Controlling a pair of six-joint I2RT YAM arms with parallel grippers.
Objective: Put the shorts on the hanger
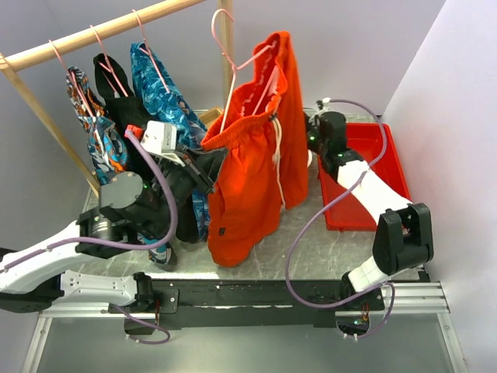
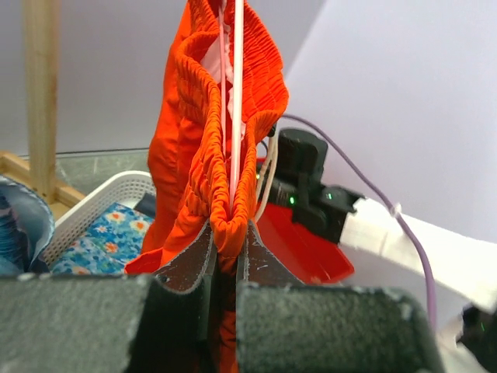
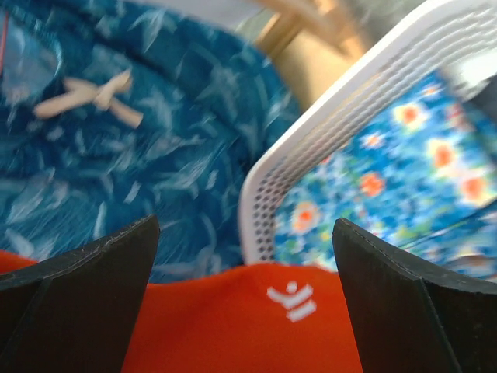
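Observation:
The orange shorts (image 1: pixel 256 167) hang on the pink hanger (image 1: pixel 233 70), whose hook rises beside the wooden post. The white drawstring (image 1: pixel 277 155) dangles down their front. My left gripper (image 1: pixel 210 162) is shut on the left end of the gathered waistband (image 2: pixel 229 155). In the left wrist view my left gripper (image 2: pixel 229 227) pinches the fabric, and the pink hanger wire (image 2: pixel 236 93) runs down into the fold. My right gripper (image 1: pixel 310 140) is open just right of the shorts. In the right wrist view my right gripper (image 3: pixel 245 233) frames orange fabric with a white logo (image 3: pixel 256 318), without clamping it.
The wooden rail (image 1: pixel 101 33) holds other hangers with a blue patterned garment (image 1: pixel 167 93) and a black one (image 1: pixel 124 105). A red bin (image 1: pixel 365 179) sits at the right. A white basket (image 3: pixel 311 179) holds blue floral cloth (image 3: pixel 411 155).

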